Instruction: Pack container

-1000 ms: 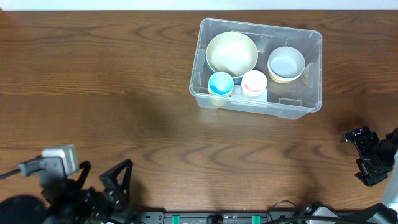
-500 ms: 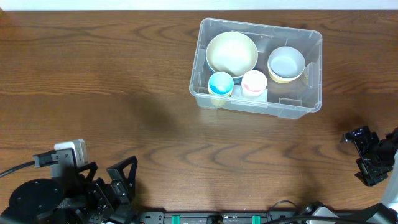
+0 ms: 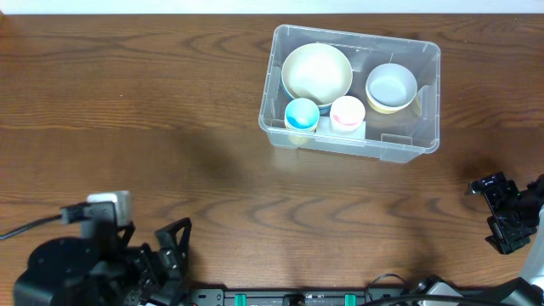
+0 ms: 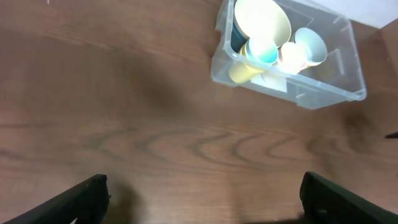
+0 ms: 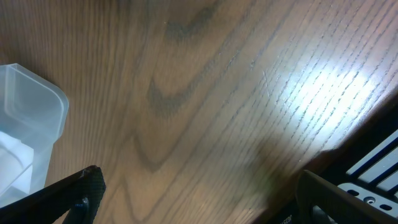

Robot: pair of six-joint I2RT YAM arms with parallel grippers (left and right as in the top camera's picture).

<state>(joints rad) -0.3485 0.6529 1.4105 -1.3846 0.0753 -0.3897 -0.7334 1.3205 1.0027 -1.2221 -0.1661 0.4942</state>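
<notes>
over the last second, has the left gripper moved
Yes. In the overhead view the left gripper has shifted slightly right, toward the container, which has stayed put.

The table (image 3: 170, 102) is brown wood, with darker wavy lines and rings running through it. A bright white shine lies on the wood in the right wrist view.

The container (image 3: 399, 140) is clear like glass, and its label (image 3: 355, 131) is white. The big bowl (image 3: 316, 72) is a pale creamy yellow. The small bowl (image 3: 391, 85) is pale grey-blue inside and yellow outside. One cup (image 3: 302, 112) is bright blue inside and yellow outside. The other cup (image 3: 347, 111) is pink and white.

The left gripper (image 4: 202, 199) is black, and the little box (image 3: 106, 206) by it is white and grey. The right gripper (image 5: 199, 193) is black too. The small clips (image 3: 240, 299) at the near edge are green.
</notes>
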